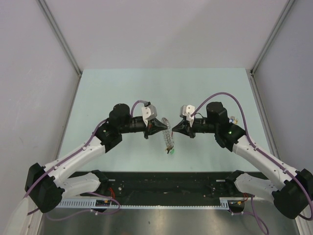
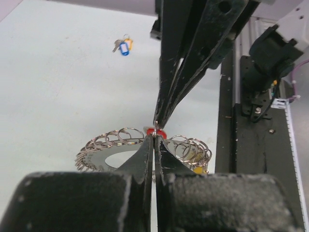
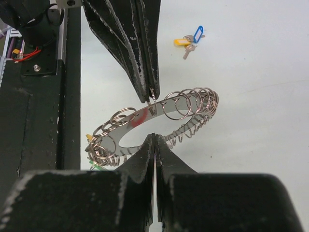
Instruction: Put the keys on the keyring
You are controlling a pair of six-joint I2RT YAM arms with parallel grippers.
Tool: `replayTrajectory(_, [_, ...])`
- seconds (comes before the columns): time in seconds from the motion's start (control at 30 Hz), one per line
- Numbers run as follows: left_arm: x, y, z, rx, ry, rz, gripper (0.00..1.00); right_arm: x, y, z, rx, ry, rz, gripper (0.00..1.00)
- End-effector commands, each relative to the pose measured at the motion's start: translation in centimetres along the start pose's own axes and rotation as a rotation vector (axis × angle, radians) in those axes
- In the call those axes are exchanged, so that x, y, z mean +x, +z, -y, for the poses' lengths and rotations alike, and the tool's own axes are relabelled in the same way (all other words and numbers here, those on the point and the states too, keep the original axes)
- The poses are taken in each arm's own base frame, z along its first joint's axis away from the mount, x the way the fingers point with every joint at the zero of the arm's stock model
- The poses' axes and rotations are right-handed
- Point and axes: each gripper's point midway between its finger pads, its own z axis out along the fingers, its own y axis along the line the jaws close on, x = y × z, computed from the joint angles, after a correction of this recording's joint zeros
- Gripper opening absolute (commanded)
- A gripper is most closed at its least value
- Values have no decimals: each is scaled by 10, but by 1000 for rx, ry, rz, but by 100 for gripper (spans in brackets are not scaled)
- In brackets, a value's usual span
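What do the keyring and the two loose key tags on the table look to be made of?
The keyring: polished silvery metal, a flat mirror-bright band carrying many thin wire split rings. The blue tag and yellow tag: probably plastic, judging by even saturated colour and soft sheen. The keys beside them look like dull grey metal, too small to confirm.

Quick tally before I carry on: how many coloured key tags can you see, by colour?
Blue key tag: 1
Yellow key tag: 2, this one loose beside the blue, another at the keyring
Red key tag: 1
Green key tag: 1
Total: 5
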Motion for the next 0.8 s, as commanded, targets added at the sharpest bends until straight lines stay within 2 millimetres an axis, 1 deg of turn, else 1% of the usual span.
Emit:
replayTrajectory(0.0, [-23,-18,-16,-133,77,19,0,-11,-1,13,66,14,34,0])
replayTrajectory(0.03, [-22,-23,-19,-167,82,3,0,-6,0,20,104,34,14,0])
replayTrajectory(0.07, [-15,-30,-22,-203,67,-29,0,0,2,23,119,57,-2,0])
replayTrajectory(0.1, [-18,-41,-29,-278,76,-29,0,3,3,26,139,94,-11,0])
replayTrajectory(0.13, [-12,-48,-30,-310,72,-45,0,14,8,32,160,127,-39,0])
replayTrajectory(0.17, [-6,-55,-31,-341,60,-63,1,20,10,35,170,148,-55,0])
replayTrajectory(0.2, [-11,-69,-34,-409,71,-44,0,25,11,36,180,178,-81,0])
replayTrajectory(0.23, [0,-74,-33,-429,53,-66,0,33,12,39,197,219,-106,0])
replayTrajectory(0.27, [1,-81,-33,-455,52,-64,0,35,11,36,197,244,-126,0])
replayTrajectory(0.3, [-6,-91,-29,-479,63,-33,0,35,10,34,205,254,-131,0])
replayTrajectory(0.33, [-1,-98,-32,-515,55,-38,0,38,7,37,246,280,-149,0])
replayTrajectory(0.37, [2,-104,-31,-532,56,-40,0,39,2,33,264,298,-167,0])
replayTrajectory(0.43, [2,-117,-30,-583,67,-15,0,45,-4,31,305,333,-200,0])
replayTrajectory(0.47, [2,-121,-30,-597,69,-10,0,51,-9,25,310,379,-229,0])
replayTrajectory(0.5, [3,-125,-30,-609,68,-3,0,52,-12,21,311,398,-241,0])
replayTrajectory(0.53, [1,-129,-28,-620,73,13,0,55,-16,20,333,417,-264,0])
replayTrajectory(0.57, [2,-132,-29,-637,71,17,0,66,-20,12,338,462,-319,0])
replayTrajectory(0.67, [1,-141,-30,-673,74,36,0,86,-30,4,372,509,-425,0])
replayTrajectory(0.77, [3,-144,-30,-685,76,37,0,106,-33,5,399,538,-509,0])
